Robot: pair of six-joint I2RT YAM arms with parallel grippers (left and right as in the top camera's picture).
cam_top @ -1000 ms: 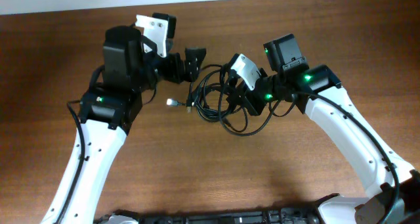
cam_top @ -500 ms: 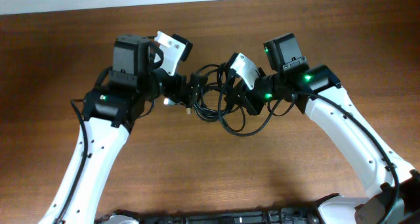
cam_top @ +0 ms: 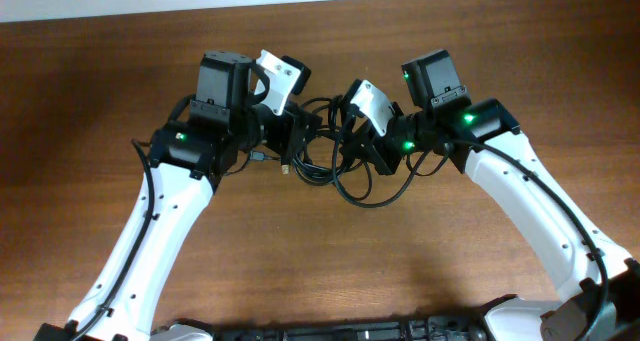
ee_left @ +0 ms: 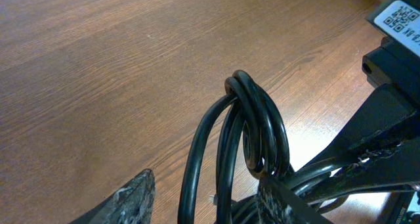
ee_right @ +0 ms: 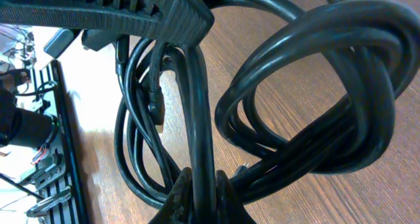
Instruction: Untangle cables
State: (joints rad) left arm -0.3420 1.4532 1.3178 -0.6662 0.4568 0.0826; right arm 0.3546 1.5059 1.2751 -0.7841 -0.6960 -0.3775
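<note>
The cables point(cam_top: 345, 186) are a knotted black bundle hanging between my two grippers above the wooden table. My left gripper point(cam_top: 298, 139) reaches into the bundle's left side. In the left wrist view its jaws point(ee_left: 207, 191) stand apart, with two upright strands point(ee_left: 197, 158) between them and a gap to the left finger point(ee_left: 134, 198). A tight knot of loops point(ee_left: 252, 112) rises just beyond. My right gripper point(cam_top: 352, 146) is at the bundle's right side, and in its wrist view it point(ee_right: 200, 198) is shut on one vertical strand point(ee_right: 197, 119). A thick knot point(ee_right: 341, 73) sits to its right.
The left gripper's ribbed finger point(ee_right: 131, 14) crosses the top of the right wrist view. A small plug end point(ee_right: 156, 111) hangs among the loops. The right arm's black body point(ee_left: 394, 99) fills the right edge of the left wrist view. Bare wood point(cam_top: 330, 271) surrounds the bundle.
My left gripper has moved right into the bundle and its jaws have narrowed around two strands. The right gripper and its held strand have stayed put.
</note>
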